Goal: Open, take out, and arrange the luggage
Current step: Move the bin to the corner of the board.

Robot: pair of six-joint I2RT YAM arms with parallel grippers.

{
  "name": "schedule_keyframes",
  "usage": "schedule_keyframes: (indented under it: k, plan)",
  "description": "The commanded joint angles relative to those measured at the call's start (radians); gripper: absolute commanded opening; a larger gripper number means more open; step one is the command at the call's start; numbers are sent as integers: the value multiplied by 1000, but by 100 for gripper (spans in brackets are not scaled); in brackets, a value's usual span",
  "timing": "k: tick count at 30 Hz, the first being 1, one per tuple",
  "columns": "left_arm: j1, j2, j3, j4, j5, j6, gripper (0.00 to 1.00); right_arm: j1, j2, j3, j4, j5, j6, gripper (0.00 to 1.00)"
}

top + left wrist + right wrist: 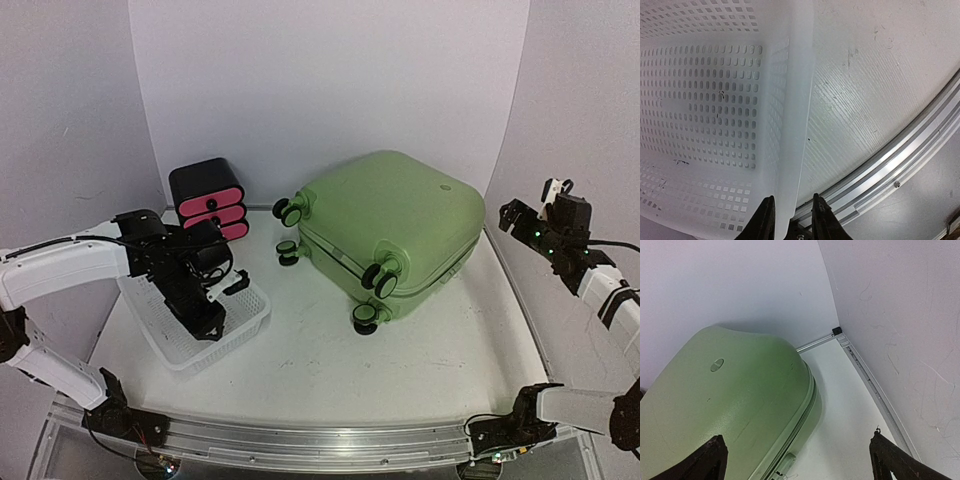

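On the white desk, toward the back and a little right of the middle, the luggage lies flat with its green shell closed. The zipper seam runs around its edge, and the black wheels point to the left and to the near side. Near its left end, at the back wall, stands a small black drawer box with pink fronts. Closer to the arms, on the left, sits a white basket with perforated walls, apart from the luggage. The left tool comes down on one wall of this basket. One finger is inside the wall and the other outside, but they stand apart with a gap beside it, so the tool is not clenched on the basket. The right tool hangs in the air beside the right end of the luggage. It touches nothing, and its fingers are spread wide.
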Motion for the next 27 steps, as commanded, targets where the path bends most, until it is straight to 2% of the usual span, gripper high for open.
schedule_keyframes:
  k: [1,3,5,7,8,9,10,15,21,27]
  plan:
    - [1,-14,4,-17,-1,-22,29,2,-3,40,31,-11,13,98]
    - [1,-4,6,-17,-15,-65,39,2,-8,39,31,-13,13,98]
    - [1,-17,9,-15,-56,-104,44,2,-12,37,30,-11,11,98]
    - [1,-40,12,-16,-95,-149,56,1,-14,37,30,-9,9,98]
    - [1,-52,16,-17,-126,-181,67,2,-15,37,31,-10,10,98]
    - [1,-66,21,-18,-156,-229,87,2,-13,37,31,-10,10,98]
    - [1,-78,30,-18,-187,-281,98,1,-11,38,31,-11,10,98]
    - [3,-82,155,-3,-280,-543,99,2,5,51,33,-22,17,98]
    - [2,90,335,15,-385,-889,99,1,6,54,38,-28,27,98]
    - [37,307,530,20,-410,-1023,99,2,-20,56,35,-22,18,98]
